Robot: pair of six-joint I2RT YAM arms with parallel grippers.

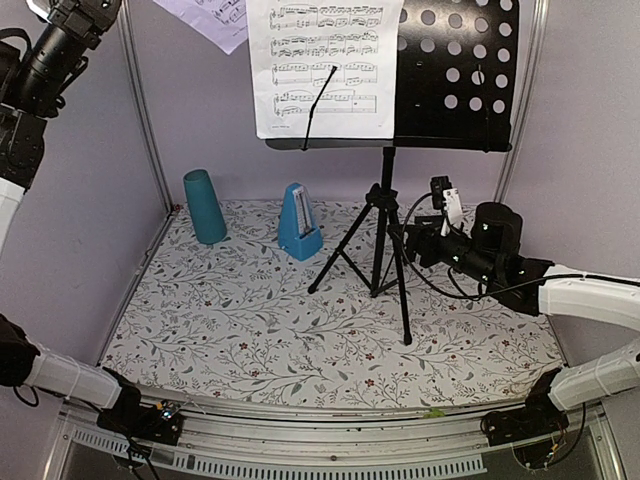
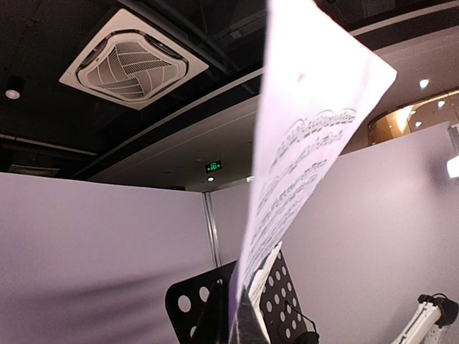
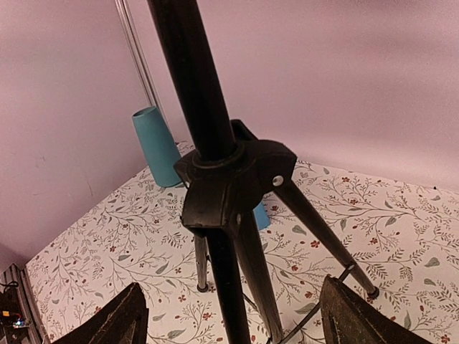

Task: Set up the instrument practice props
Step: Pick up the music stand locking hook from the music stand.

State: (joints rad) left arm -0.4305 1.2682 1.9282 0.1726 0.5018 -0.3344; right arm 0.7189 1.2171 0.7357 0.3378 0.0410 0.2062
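Observation:
The black tripod music stand (image 1: 384,205) stands right of the middle of the floral mat, its perforated tray (image 1: 455,85) high up. A white sheet-music page (image 1: 325,65) rests on the tray's left part. The lavender page (image 1: 218,18) hangs at the top left. In the left wrist view my left gripper (image 2: 237,317) is shut on the lavender page's (image 2: 301,165) lower edge, in front of the tray (image 2: 185,301). The blue metronome (image 1: 299,222) stands left of the stand. My right gripper (image 3: 237,322) is open, one finger on each side of the tripod legs (image 3: 244,287) below the hub (image 3: 233,175), touching nothing.
A tall teal cup (image 1: 204,206) stands at the back left of the mat, also in the right wrist view (image 3: 154,147). Lavender walls and a metal post (image 1: 145,100) close in the back and sides. A cable (image 1: 440,285) trails by the right arm.

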